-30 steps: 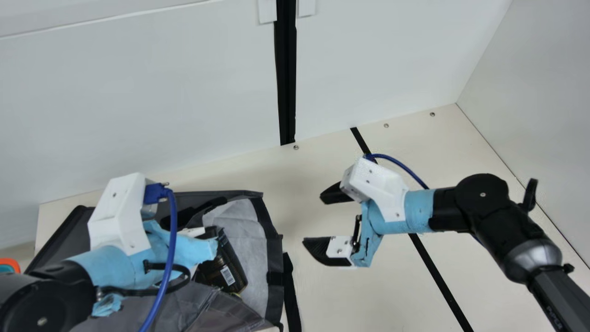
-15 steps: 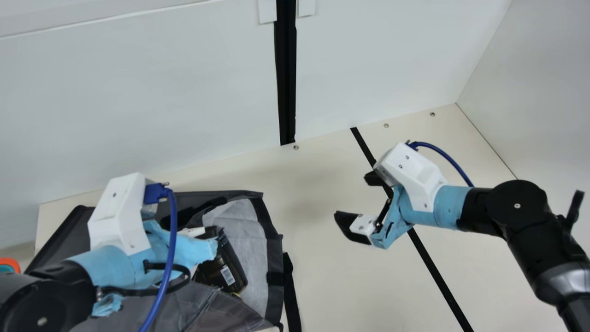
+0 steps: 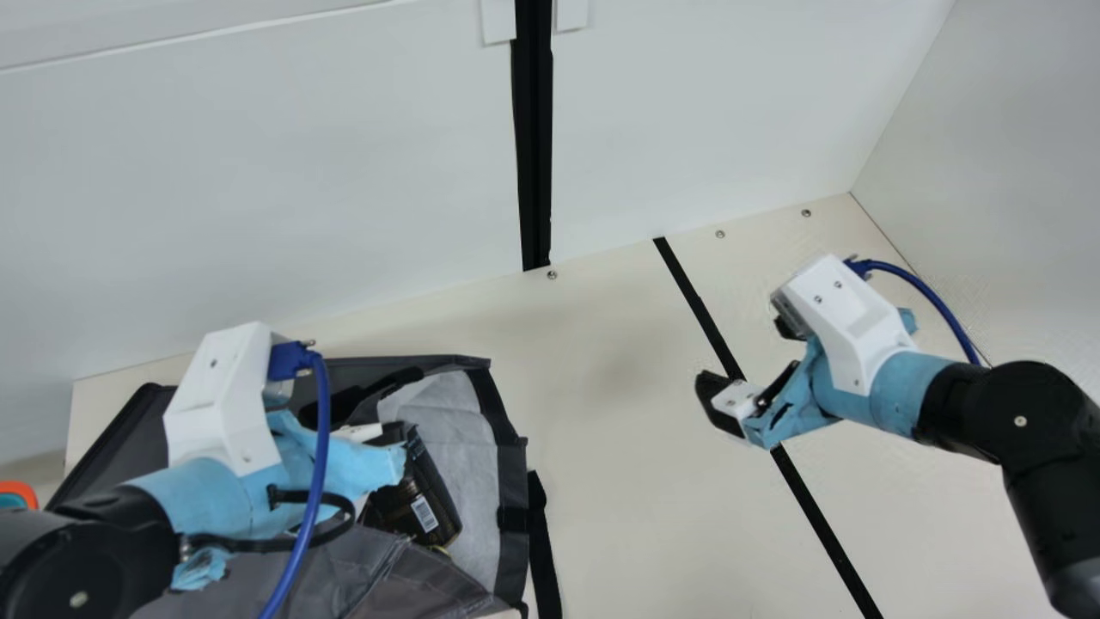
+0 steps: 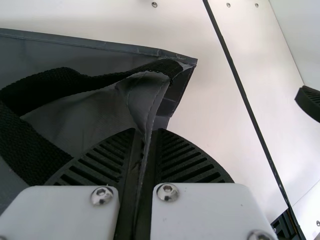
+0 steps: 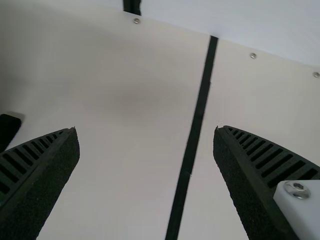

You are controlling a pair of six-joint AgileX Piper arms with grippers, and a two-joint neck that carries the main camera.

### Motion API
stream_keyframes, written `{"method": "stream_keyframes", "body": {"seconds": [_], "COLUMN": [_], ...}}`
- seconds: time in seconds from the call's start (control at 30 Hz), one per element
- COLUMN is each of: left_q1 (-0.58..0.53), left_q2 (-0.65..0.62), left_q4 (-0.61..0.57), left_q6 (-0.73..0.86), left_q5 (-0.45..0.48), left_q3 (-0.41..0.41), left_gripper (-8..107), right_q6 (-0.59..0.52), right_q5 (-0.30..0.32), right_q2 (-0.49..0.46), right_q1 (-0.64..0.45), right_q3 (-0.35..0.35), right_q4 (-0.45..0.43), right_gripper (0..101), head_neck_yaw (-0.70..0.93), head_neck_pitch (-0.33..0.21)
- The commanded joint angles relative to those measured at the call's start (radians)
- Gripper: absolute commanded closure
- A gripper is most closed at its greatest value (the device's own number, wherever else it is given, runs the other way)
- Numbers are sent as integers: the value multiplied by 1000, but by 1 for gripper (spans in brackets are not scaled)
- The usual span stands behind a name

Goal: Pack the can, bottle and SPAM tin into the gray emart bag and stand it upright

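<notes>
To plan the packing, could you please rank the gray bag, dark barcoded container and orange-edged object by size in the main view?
Gray bag
Dark barcoded container
Orange-edged object, partly cut off

Gray bag (image 4: 80,120) edge pinched upright

The left gripper (image 3: 365,460) has its two ribbed fingers (image 4: 187,162) closed on a narrow fold (image 4: 147,107) of the bag; the fold stands up between them and runs down into the grip. A black handle (image 4: 60,82) loops over the bag, one end by the corner near the fold, the other beside a finger. Past the bag lies the cream table (image 4: 215,125), crossed by a thin black line (image 4: 240,85). Beyond that line, apart from the bag, are black parts of the right gripper (image 3: 742,352).
</notes>
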Motion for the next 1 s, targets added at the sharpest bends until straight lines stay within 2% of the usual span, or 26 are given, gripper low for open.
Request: {"method": "stream_keyframes", "body": {"seconds": [0.0, 0.53, 0.97], "left_q1": [0, 0, 0], "left_q2": [0, 0, 0], "left_q4": [0, 0, 0], "left_q6": [0, 0, 0], "left_q5": [0, 0, 0], "left_q3": [0, 0, 0], "left_gripper": [107, 107, 107], "right_q6": [47, 267, 453], "right_q5": [1, 73, 141], "right_q2": [-11, -92, -132], "right_q1": [-18, -139, -136], "right_q3": [-3, -66, -140], "right_q4": [-53, -242, -382], "right_gripper": [6, 6, 6], "head_neck_yaw": [-1, -1, -1], "head_neck_pitch": [-23, -23, -23]}}
